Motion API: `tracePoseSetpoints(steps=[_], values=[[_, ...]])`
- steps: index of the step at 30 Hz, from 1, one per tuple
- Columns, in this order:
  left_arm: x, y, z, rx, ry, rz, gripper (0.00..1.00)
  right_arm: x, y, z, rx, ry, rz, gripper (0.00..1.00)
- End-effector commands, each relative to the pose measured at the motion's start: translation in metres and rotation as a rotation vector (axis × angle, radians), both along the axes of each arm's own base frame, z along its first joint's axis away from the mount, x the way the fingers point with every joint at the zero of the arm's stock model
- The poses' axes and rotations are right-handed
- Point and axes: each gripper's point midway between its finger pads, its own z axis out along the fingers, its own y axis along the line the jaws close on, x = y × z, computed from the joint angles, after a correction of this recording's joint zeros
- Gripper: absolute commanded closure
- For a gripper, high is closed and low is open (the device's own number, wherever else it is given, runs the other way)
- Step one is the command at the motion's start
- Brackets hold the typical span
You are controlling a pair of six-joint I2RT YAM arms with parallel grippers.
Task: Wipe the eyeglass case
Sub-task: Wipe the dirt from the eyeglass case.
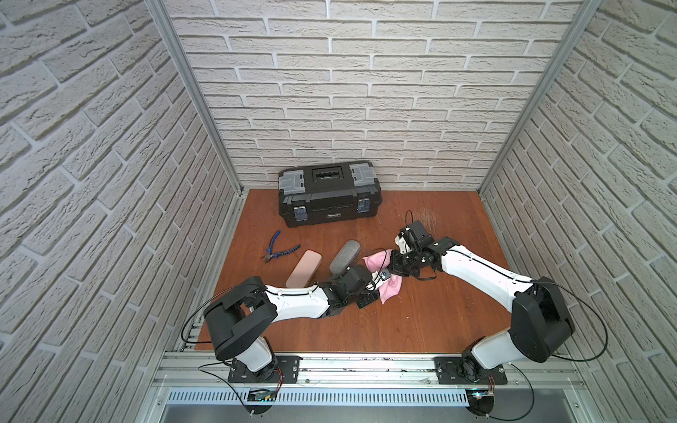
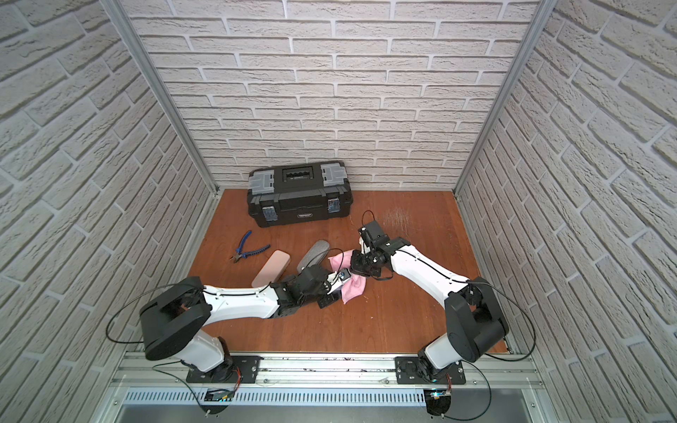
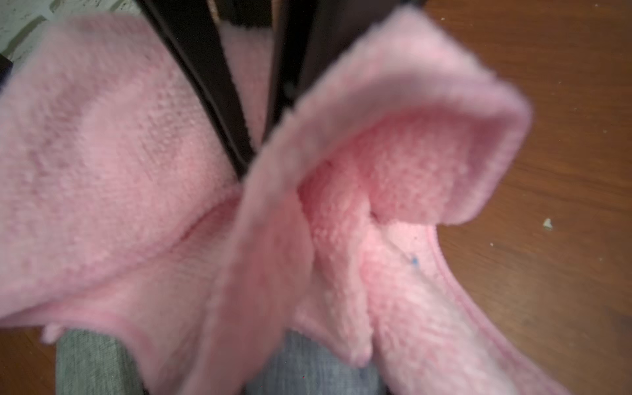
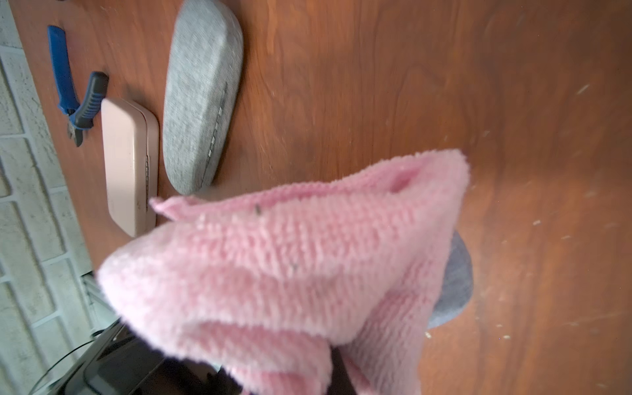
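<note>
Near the frame's centre, the left gripper (image 1: pixel 379 280) is closed around a blue-grey eyeglass case (image 4: pixel 456 284). The right gripper (image 1: pixel 392 271) pinches a pink cloth (image 1: pixel 390 291) draped over it. Only the case's rounded end shows, so its long axis cannot be told. There are three cases in all: a pink case (image 1: pixel 304 268) and a grey case (image 1: pixel 344 256) lie side by side beyond, slanting lower left to upper right. One pliers (image 1: pixel 280 251), one toolbox (image 1: pixel 328 196). Wooden tabletop (image 1: pixel 421 322), white brick walls (image 1: pixel 366 91).
</note>
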Motion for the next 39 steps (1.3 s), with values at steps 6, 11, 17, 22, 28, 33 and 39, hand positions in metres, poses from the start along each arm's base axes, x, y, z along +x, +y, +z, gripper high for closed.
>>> tracePoseSetpoints(steps=[6, 11, 17, 22, 28, 33, 39], values=[[0.009, -0.010, 0.043, -0.088, -0.158, 0.018, 0.71, 0.023, -0.097, 0.026, -0.519, -0.104, 0.023, 0.97], [0.010, -0.009, 0.046, -0.080, -0.181, 0.024, 0.71, 0.014, -0.019, 0.045, -0.119, -0.108, 0.039, 0.97], [0.011, -0.004, 0.053, -0.084, -0.228, 0.050, 0.72, 0.003, 0.024, 0.020, 0.132, 0.005, -0.002, 0.97], [0.010, 0.001, 0.052, -0.081, -0.243, 0.063, 0.72, 0.007, -0.067, -0.005, -0.324, -0.003, 0.020, 0.97], [0.005, 0.004, 0.041, -0.039, -0.265, 0.053, 0.72, 0.024, -0.083, 0.045, -0.441, -0.174, 0.058, 0.97], [0.004, 0.004, 0.038, -0.031, -0.282, 0.046, 0.73, 0.002, 0.003, 0.045, 0.014, -0.093, 0.094, 0.97], [-0.002, -0.001, 0.046, -0.047, -0.315, 0.037, 0.75, -0.004, 0.029, 0.025, 0.162, -0.022, 0.081, 0.97]])
